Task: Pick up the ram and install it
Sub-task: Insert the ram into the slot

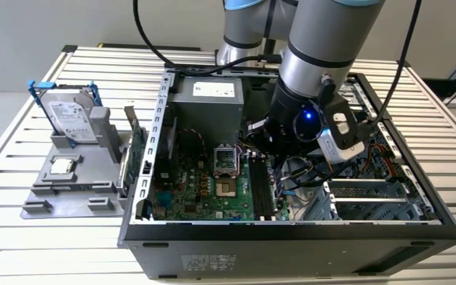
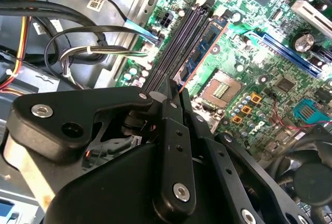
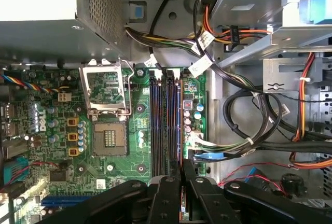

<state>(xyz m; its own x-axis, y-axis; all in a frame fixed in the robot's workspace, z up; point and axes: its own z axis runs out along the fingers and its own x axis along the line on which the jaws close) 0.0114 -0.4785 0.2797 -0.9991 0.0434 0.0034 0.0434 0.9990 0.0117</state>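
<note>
The ram [image 2: 206,43] is a dark-blue stick seen nearly edge-on, standing lengthwise over the outermost of the black memory slots [image 2: 179,40] on the green motherboard [image 2: 259,53]. My gripper [image 2: 174,86] is shut on its near end, with the black fingers [image 2: 171,130] pressed against both faces. In the first wrist view the ram [image 3: 181,130] is a thin line running from the gripper [image 3: 181,169] along the slots [image 3: 163,125]. Whether it sits in a slot I cannot tell. In the exterior view the arm's wrist [image 1: 307,119] reaches down into the open computer case [image 1: 291,231] above the slots [image 1: 261,190].
An empty CPU socket [image 3: 109,138] lies beside the slots, with the power supply [image 1: 208,104] behind. Cable bundles [image 3: 249,130] crowd the far side. Outside the case, a grey holder [image 1: 69,190] carries a hard drive in a blue frame [image 1: 71,119] and a green card [image 1: 137,148].
</note>
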